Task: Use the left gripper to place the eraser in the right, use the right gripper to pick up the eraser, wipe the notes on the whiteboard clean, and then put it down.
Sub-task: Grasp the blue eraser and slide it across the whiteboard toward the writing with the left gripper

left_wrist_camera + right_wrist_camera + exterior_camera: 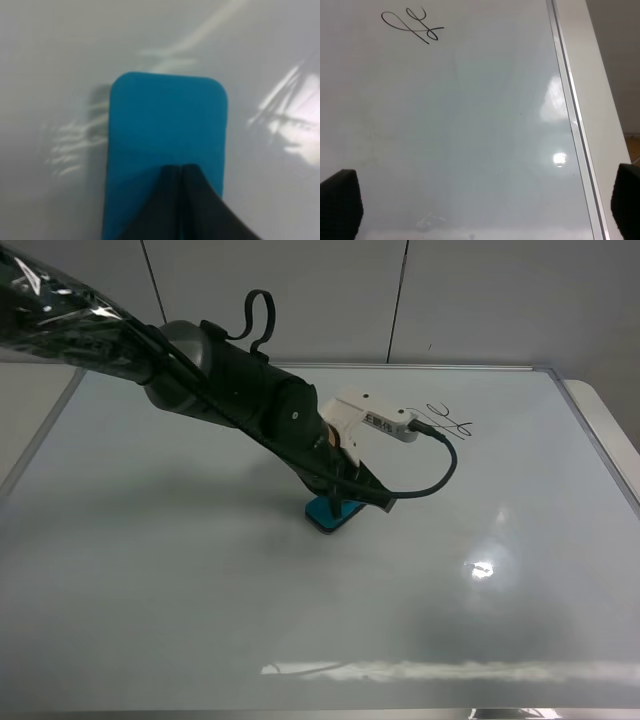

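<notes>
Squarely under the left fingers (162, 212), eraser (167, 120)

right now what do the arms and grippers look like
The left arm is bulky dark grey, partly plastic-wrapped, with looping black cables and a light-grey angular bracket; the left gripper has black fingers. Of the right gripper only black fingertips show.

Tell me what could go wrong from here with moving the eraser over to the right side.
One: the fingers of the left gripper look closed together on top of the eraser, not around its sides, so it may slip away. Two: the left arm stretches across the middle of the whiteboard, so the open right gripper coming in could bump it. Three: the arm's cable hangs near the notes and might smear them.
</notes>
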### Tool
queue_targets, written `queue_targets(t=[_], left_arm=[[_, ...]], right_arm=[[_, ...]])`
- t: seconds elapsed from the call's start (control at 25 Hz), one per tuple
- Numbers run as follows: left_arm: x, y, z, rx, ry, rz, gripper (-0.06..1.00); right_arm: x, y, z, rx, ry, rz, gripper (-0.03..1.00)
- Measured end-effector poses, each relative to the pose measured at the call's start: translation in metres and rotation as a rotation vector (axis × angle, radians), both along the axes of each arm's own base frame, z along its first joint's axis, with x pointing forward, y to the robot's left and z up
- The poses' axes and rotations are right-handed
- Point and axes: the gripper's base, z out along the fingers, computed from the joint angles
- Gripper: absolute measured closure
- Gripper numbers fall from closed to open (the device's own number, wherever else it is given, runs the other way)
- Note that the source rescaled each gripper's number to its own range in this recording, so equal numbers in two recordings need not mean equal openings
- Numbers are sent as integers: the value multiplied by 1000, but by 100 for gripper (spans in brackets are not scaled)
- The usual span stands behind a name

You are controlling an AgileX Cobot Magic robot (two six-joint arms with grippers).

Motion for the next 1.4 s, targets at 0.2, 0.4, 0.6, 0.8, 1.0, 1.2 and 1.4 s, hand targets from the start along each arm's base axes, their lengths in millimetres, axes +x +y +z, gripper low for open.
queue_targets(t=[0.2, 0.4, 0.6, 0.8, 1.0, 1.2, 1.4], left_arm=[[-1, -49, -1, -8, -9, -92, 94], [-8, -94, 1, 39, -33, -264, 94], [-8, -123, 4, 84, -50, -393, 94], [-7, -135, 5, 128, -93, -532, 94], [-6, -138, 3, 153, -145, -649, 94], [-6, -140, 2, 165, -222, -761, 94], [2, -136, 2, 150, -224, -784, 94]], right_arm=[[0, 0, 0, 0, 0, 0, -3], [0, 0, 0, 0, 0, 0, -3], [0, 0, 0, 0, 0, 0, -3], [0, 0, 0, 0, 0, 0, -3], [0, 0, 0, 0, 0, 0, -3], [0, 0, 0, 0, 0, 0, -3], [0, 0, 0, 0, 0, 0, -3]])
